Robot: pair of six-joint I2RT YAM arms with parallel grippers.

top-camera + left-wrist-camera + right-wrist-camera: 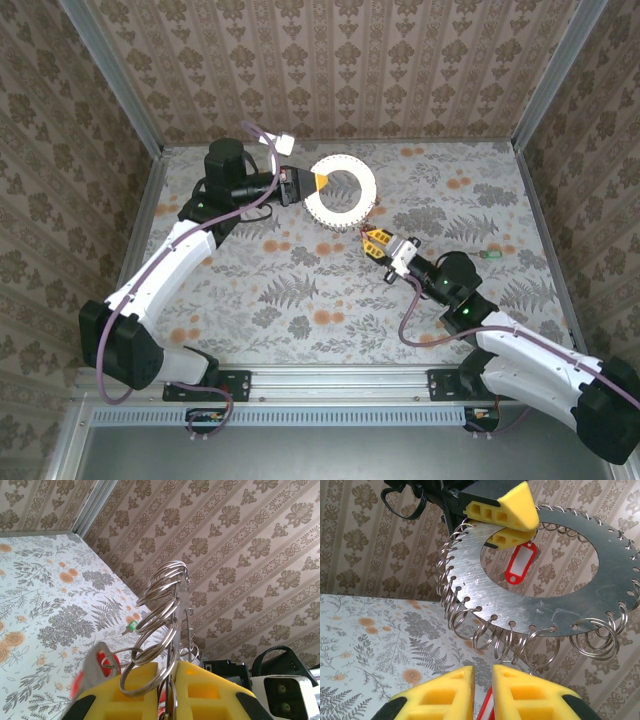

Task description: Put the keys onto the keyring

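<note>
Top external: red key lined up under the keyring

Top external: left gripper (pixel 318 181) clamps the keyring (pixel 346 219), a flat silver hoop raised off the floral table (pixel 300 300). Right gripper (pixel 373 241) sits just below its rim. Patterned walls (pixel 350 60) all round.
Left wrist: green key (pixel 131 626) lies on the table, well apart.
Right wrist: fingers part open, a red key (pixel 487 707) between them. Best bet is to close the right gripper on the keyring, then let go with the left, hoop steady.

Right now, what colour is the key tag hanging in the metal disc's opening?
The key tag is red with a pale window, best seen in the right wrist view.
</note>
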